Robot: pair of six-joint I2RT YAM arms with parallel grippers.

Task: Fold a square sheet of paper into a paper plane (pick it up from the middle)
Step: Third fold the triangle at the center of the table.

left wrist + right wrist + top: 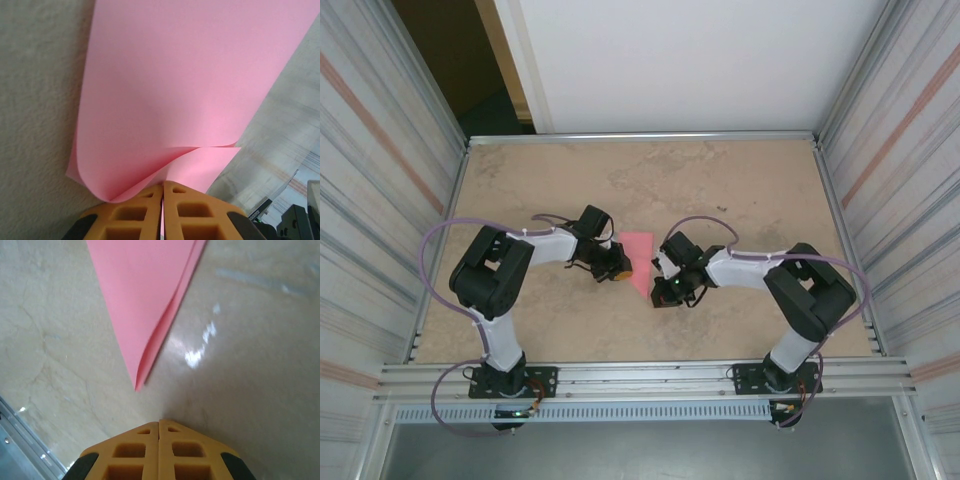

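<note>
The pink sheet of paper [638, 254] lies on the table between the two arms, folded over into a long pointed shape with two layers. My left gripper [619, 268] is at its left side. In the left wrist view the left gripper [163, 186] is shut on the paper [190, 75], a pink edge showing in the slit between the orange fingers, and one layer curls up. My right gripper [662, 293] is by the near tip. In the right wrist view the right gripper [159, 422] is shut and empty, a short gap from the tip of the paper [145, 285].
The beige marbled table [740, 190] is bounded by metal rails [640, 137] at the back and sides. Corrugated walls [380, 170] rise on both sides. The arms' bases are bolted to the near rail [640, 378].
</note>
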